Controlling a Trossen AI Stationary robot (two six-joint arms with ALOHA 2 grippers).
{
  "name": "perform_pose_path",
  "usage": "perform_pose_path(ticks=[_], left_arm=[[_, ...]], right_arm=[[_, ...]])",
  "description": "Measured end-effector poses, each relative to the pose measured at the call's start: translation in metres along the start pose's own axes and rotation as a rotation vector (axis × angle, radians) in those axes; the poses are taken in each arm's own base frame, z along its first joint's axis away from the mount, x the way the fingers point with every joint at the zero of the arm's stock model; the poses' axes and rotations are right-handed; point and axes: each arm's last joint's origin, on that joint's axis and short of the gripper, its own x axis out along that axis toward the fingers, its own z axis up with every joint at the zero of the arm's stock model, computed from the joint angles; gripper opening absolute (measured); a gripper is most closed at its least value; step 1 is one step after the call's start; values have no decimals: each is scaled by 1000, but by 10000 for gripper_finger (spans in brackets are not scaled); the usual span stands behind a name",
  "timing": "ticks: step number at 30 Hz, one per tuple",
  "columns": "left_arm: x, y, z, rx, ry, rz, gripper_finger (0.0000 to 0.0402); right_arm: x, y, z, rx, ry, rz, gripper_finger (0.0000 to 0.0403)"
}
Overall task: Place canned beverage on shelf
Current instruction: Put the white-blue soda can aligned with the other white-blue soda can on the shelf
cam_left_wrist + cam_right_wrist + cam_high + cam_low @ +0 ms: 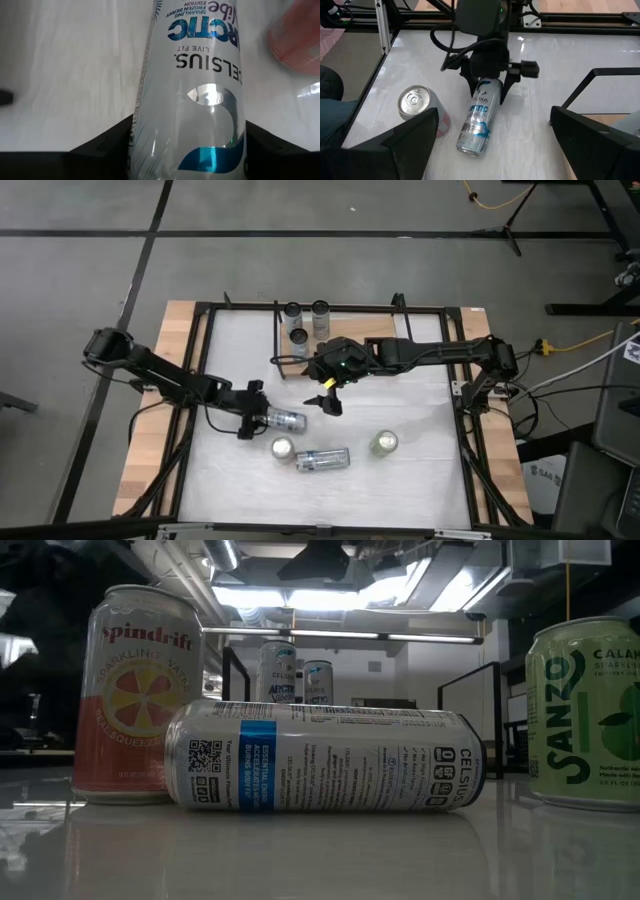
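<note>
Down on the white table (400, 395) the left gripper (256, 418) is low over the surface with its fingers (102, 150) set on either side of a silver Celsius can (285, 420) that lies on its side; from the right wrist view the dark jaws straddle one end of that can (479, 117), its other end pointing away from the arm. The fingers seem to be against the can's sides, so the hand looks closed on it, and the can rests on the table. Just beside it stands the pink Spindrift can (417, 105), upright, top showing. A second Celsius can (322, 459) lies flat nearer the table's front edge — close up in the low view (325, 770), label sideways — and a green Sanzo can (384, 443) stands upright to its right, apart from the others. The shelf (385, 330), a light-wood board at the far side of the table, holds three upright cans (304, 319) clustered at its left end; the rest of the board is partly covered by the right arm. The right gripper (326, 399) hangs in front of the shelf, near the table's middle, fingers spread wide and holding nothing.
</note>
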Motion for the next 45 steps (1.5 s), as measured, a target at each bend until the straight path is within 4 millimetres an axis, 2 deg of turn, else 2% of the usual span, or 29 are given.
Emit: perform_pose_path(ticks=[4,8,12,22,26,34,45], left_arm=[[-15,0,15,-26,110,-15,243],[-35,-1,36,-32,250,-36,243],[-58,-1,60,-44,316,-31,243],[-95,0,112,-85,184,-27,243],[-106,2,126,-91,123,10,243],[-121,9,144,-118,44,39,243],[-124,11,148,-121,29,43,243]], right_arm=[[0,0,0,1,3,0,374],[0,0,0,0,2,0,374],[1,-1,0,0,2,-17,374],[27,-4,-8,3,26,-11,374],[34,-2,-10,5,25,78,374],[41,-3,-13,8,43,95,374],[53,-5,-25,23,125,75,374]])
